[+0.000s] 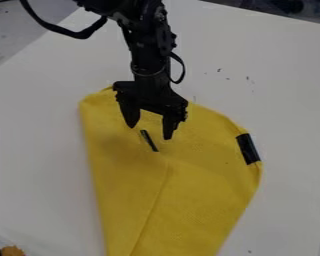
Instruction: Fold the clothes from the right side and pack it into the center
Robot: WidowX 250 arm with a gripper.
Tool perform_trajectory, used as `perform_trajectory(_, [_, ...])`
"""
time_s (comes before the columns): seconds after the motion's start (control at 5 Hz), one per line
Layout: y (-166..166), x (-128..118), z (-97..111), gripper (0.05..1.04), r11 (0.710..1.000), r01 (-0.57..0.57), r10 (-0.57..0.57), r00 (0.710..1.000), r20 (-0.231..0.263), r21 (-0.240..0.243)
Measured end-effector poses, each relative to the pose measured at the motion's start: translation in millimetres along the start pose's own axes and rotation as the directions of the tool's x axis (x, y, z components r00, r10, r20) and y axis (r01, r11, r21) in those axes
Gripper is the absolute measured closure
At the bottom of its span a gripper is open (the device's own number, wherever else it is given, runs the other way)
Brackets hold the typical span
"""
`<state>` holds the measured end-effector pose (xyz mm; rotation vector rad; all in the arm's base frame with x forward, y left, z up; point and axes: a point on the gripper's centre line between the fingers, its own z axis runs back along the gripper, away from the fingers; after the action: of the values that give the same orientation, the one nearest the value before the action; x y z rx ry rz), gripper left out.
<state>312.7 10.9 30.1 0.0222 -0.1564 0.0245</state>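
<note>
- Your yellow fabric garment (203, 190) lies flat under the arm, from the middle of the view down to the bottom edge, which cuts it off.
- Its long axis runs from top to bottom of the view; the broad, rounded end points to the top, and the sides come closer together toward the bottom.
- A fold or layer edge goes slanting down from its middle to the lower left.
- You have one wide black strip (248, 148) on the right border of it, and one narrow black strip (148, 141) near its upper middle, slanting.
- On both sides of the garment, the smooth white table (36, 150) gives you room; its far edge slopes down to the right at the top, and small dark specks lie beyond the garment, at upper right.
- The black two-finger gripper (150, 132) hangs over the upper part of the garment, pointing down, with its two fingers well apart and nothing between them; whether the tips touch the fabric, you cannot tell from here.
</note>
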Motion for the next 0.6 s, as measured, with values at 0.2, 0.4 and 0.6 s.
perform_trajectory(0.2, [-0.9,-4.5,-7.4,0.083,1.0,-0.004,0.004,1.0,-0.031,0.001])
perform_trajectory(0.4, [-33.9,5.8,-3.0,0.083,1.0,0.029,-0.029,0.999,-0.039,0.01])
perform_trajectory(0.6, [-64.8,14.7,1.9,0.083,0.998,0.052,-0.05,0.997,-0.054,0.032])
